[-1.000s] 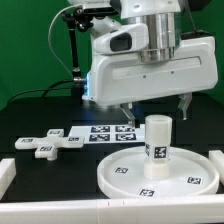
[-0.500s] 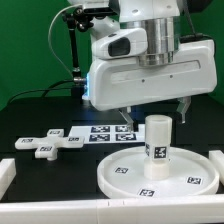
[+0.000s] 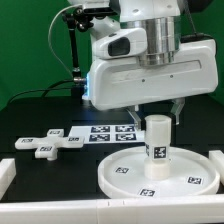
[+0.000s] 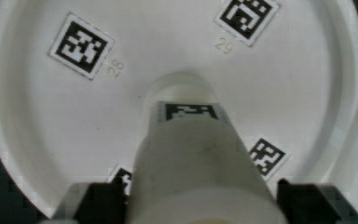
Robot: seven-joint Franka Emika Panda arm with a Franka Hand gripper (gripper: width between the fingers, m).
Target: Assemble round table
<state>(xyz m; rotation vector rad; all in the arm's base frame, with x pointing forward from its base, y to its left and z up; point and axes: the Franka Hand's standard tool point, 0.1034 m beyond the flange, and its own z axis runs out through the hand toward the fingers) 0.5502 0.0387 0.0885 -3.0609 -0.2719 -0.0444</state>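
Observation:
The short white cylinder leg (image 3: 157,145) stands upright on the large rimmed round disc (image 3: 112,176) at the front of the exterior view's right. My gripper (image 3: 153,112) is closed on the leg's top, one finger on each side, holding it. In the wrist view the leg (image 4: 197,150) runs down the middle over the disc (image 4: 51,120), and my gripper (image 4: 206,200) shows a dark fingertip (image 4: 108,198) on either side of the leg's top. The cross-shaped piece (image 3: 45,143) lies flat on the black table at the exterior view's left.
The marker board (image 3: 108,133) lies flat behind the disc, under the arm. A low white rail (image 3: 60,208) runs along the table's front edge, with a white block (image 3: 5,172) at the exterior view's left. A green backdrop stands behind.
The finger on the exterior view's right now sits slightly lower and closer to the leg's top. The leg, disc and cross-shaped piece have not moved.

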